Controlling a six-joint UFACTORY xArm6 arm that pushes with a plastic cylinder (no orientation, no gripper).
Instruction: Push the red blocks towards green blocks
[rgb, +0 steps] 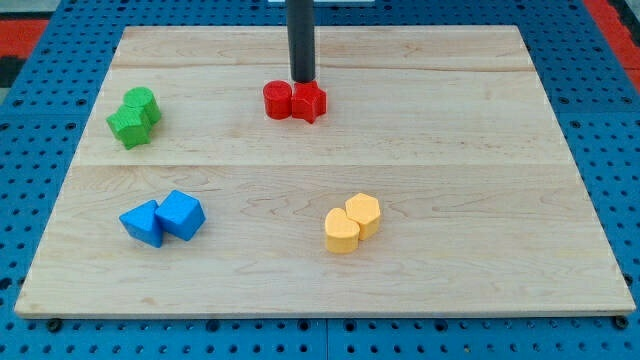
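Two red blocks sit touching near the view's top centre: a round one (277, 100) on the left and a star-like one (309, 101) on the right. Two green blocks sit touching at the view's upper left: one (141, 103) above and a star-like one (128, 125) below it. My tip (303, 80) stands just behind the red pair, at their top edge where they meet. The green blocks lie far to the left of the tip.
Two blue blocks (162, 218) sit together at the lower left. Two yellow blocks (352, 222) sit together at the lower centre right. The wooden board (320, 290) lies on a blue pegboard.
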